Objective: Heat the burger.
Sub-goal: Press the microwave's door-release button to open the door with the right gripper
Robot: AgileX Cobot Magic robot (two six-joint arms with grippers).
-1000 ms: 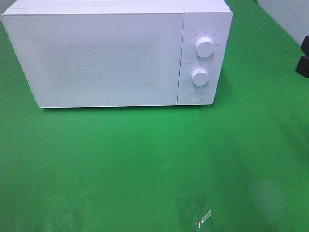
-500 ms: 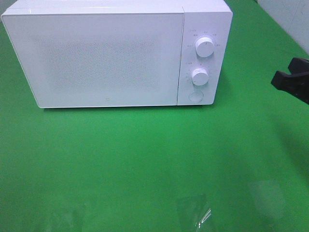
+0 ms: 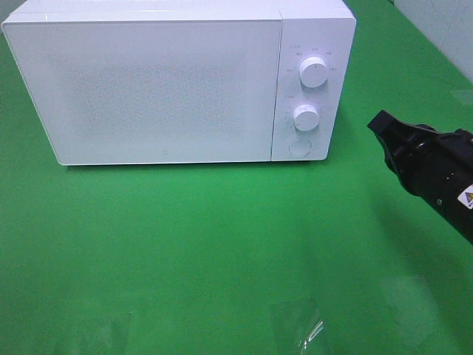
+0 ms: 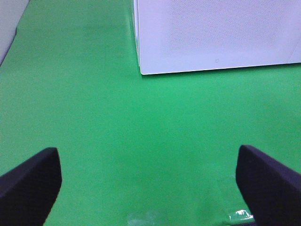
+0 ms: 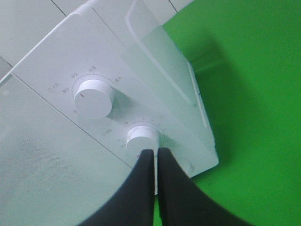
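The burger is out of view. A white microwave (image 3: 162,89) stands at the back of the green table with its door closed. My right gripper (image 3: 378,124) reaches in from the right, shut and empty. It hangs to the right of the control panel and points at it. The right wrist view has the shut fingertips (image 5: 155,153) just in front of the lower knob (image 5: 142,136), apart from it. My left gripper (image 4: 148,162) is open and empty above bare green cloth, in front of the microwave's corner (image 4: 143,70).
The control panel carries an upper knob (image 3: 314,72), a lower knob (image 3: 305,117) and a round button (image 3: 299,147). A clear plastic scrap (image 3: 299,325) lies near the table's front edge. A grey wall (image 3: 443,26) borders the table at the far right.
My right arm has come in from the right edge towards the microwave's control panel, and its fingers have closed. The left gripper and the microwave have not moved.
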